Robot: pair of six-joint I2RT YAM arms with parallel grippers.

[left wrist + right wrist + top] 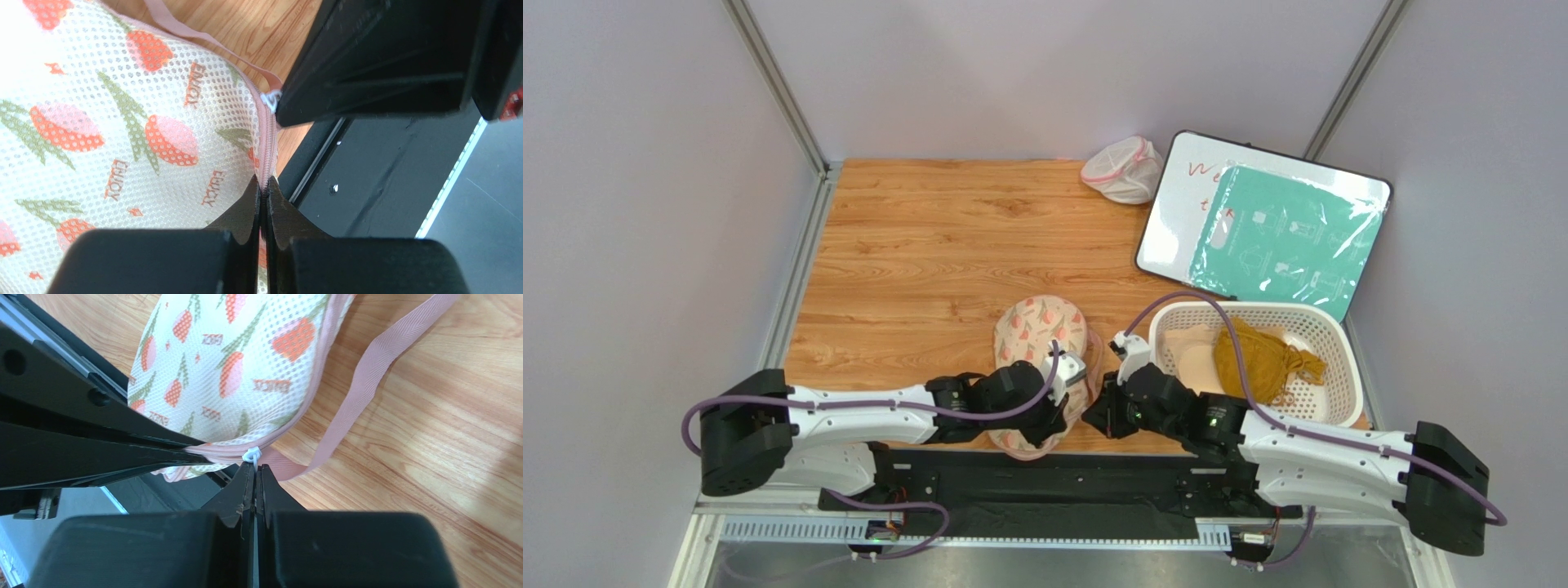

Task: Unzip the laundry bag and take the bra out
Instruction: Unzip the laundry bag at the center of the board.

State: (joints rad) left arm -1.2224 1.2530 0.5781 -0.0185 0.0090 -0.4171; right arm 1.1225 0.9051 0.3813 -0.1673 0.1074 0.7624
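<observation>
Table (pixel 928 245) | left arm (pixel 854 417), right arm (pixel 1308 447) low at laundry bag (pixel 1038 331) (fingers (pixel 245 214) pinched)

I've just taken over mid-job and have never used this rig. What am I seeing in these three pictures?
Two robot arms are bolted at the table's near edge. The wide picture looks down from above; the other two come from a camera on each wrist. On the wooden table lie the printed laundry bag, a small mesh pouch, a whiteboard and a white basket of clothes. The left fingers are shut on the bag's pink edging; the right fingers are shut and appear to pinch the white zipper pull.
</observation>
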